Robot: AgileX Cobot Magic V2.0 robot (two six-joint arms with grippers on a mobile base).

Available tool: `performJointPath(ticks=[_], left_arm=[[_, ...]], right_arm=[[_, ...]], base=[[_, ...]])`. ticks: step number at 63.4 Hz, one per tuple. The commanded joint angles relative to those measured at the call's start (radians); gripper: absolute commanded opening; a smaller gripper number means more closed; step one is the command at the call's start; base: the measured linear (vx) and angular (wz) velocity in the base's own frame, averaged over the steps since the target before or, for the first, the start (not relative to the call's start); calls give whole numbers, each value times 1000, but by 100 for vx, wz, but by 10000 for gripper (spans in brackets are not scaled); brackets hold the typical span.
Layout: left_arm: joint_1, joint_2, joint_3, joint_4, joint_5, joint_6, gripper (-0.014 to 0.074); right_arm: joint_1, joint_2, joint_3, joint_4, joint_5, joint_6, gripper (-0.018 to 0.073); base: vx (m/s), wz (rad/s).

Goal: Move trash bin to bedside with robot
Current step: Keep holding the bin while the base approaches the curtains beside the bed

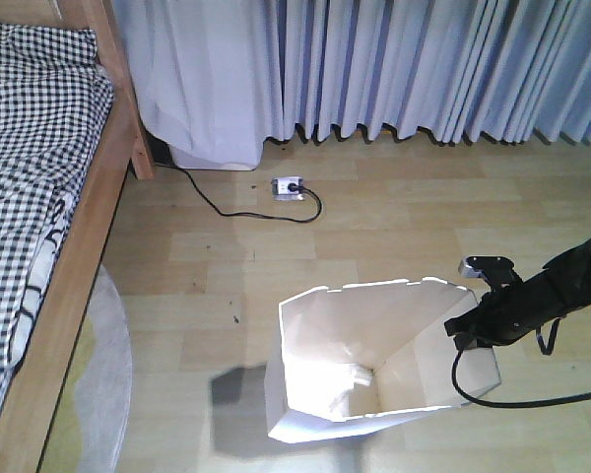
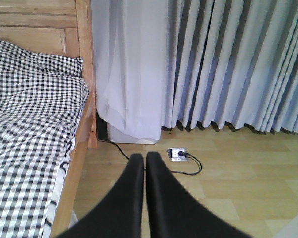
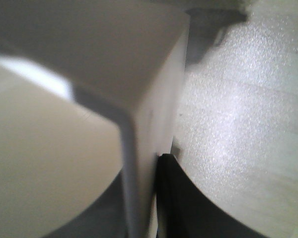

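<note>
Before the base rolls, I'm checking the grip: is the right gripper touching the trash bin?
Touching. Right wrist view: a finger of the right gripper lies flush against the trash bin wall.

Trash bin point(image 1: 327, 340) on the floor point(image 1: 394, 232) right of the bed point(image 1: 30, 187), curtains point(image 1: 424, 69) behind, right pincer point(image 1: 464, 332) on its right rim.

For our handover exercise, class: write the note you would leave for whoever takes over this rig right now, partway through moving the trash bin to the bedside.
Left gripper: shut, empty, facing the curtains.
Right gripper: appears clamped on the right rim wall of the trash bin.
Bin: right of the bed, with floor between them.
Done: bin gripped.
Left: bring it beside the bed frame, then release.
</note>
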State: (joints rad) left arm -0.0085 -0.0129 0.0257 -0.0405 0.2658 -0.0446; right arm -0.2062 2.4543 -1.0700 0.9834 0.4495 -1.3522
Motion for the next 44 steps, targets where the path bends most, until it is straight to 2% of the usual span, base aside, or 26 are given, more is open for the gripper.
performJointPath(ticks=[1, 44], left_arm=[[-6, -14, 19, -4, -69, -6, -6], [-6, -14, 19, -4, -69, -6, -6]], right_arm=[[-3, -79, -11, 49, 158, -1, -5], [-3, -79, -11, 49, 158, -1, -5]], base=[[24, 2], [21, 3]])
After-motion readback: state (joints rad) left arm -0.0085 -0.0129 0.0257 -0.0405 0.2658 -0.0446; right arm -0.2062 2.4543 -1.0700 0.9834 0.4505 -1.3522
